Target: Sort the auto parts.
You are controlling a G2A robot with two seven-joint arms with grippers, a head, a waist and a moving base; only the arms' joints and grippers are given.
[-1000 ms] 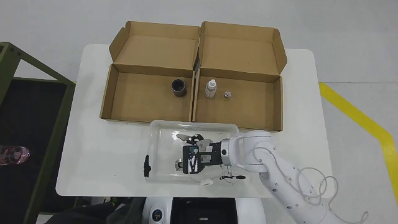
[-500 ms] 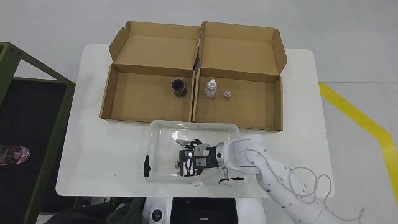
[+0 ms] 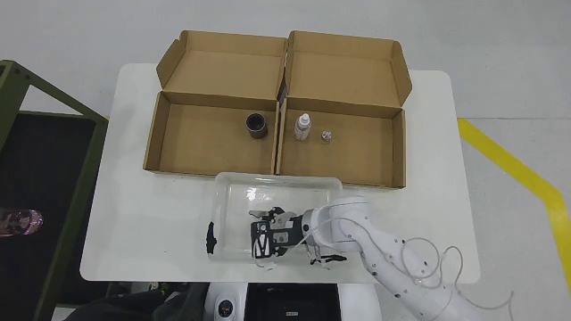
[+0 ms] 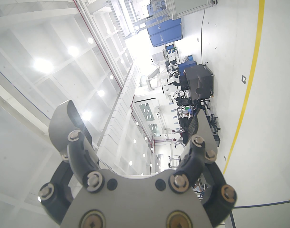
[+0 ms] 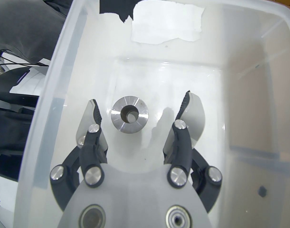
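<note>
Tabletop bin holds 1 metal bushing between spread right jaws.

Table: white table with rounded corners, standing on a pale grey floor.
Floor mark: a yellow stripe runs slantwise on the floor, right of the table.
Cart: a dark cart in an olive-green frame, just beside the table's left edge (partly cut off).
Hall: bright ceiling lamps, blue cabinets, a curved yellow line.
</note>
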